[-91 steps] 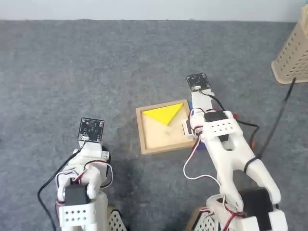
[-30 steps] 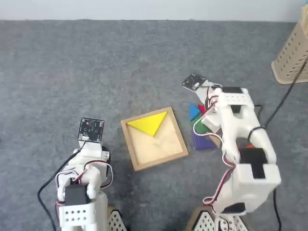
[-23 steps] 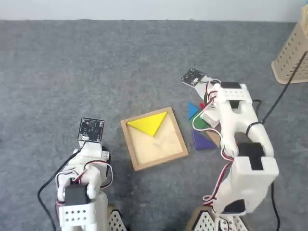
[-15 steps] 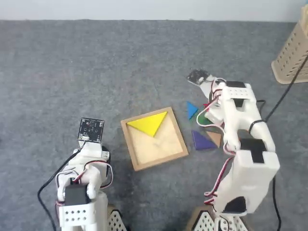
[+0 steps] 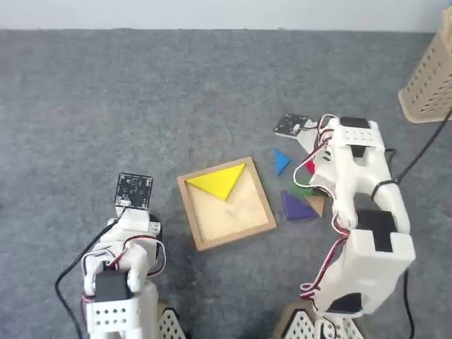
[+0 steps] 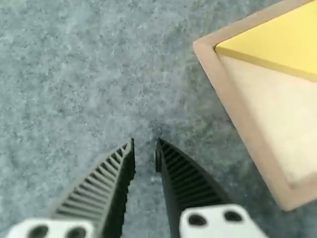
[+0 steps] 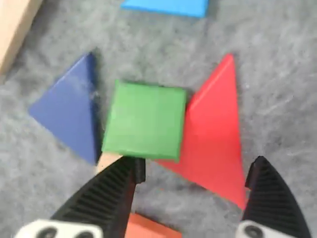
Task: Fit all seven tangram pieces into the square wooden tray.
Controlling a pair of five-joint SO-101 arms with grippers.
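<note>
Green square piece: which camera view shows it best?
Right wrist view: the green square lies whole between dark blue triangle and red triangle. High view: a sliver by the arm. Left wrist view faces the tray.

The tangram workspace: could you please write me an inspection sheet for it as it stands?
Surface: grey mat, flat.
Job's things: square wooden tray holds the yellow triangle along its far side; light blue triangle, dark blue triangle, green square, red triangle and orange piece lie outside it on the mat.
Clutter: nothing seen.
Grippers: left gripper low over bare mat near a tray corner, narrowly parted, empty; right gripper open wide over the green square and red triangle, empty.
Cables: red and white wires along the right arm; black cable beyond it.
Surroundings: perforated beige container at the far right; pale wall behind.
</note>
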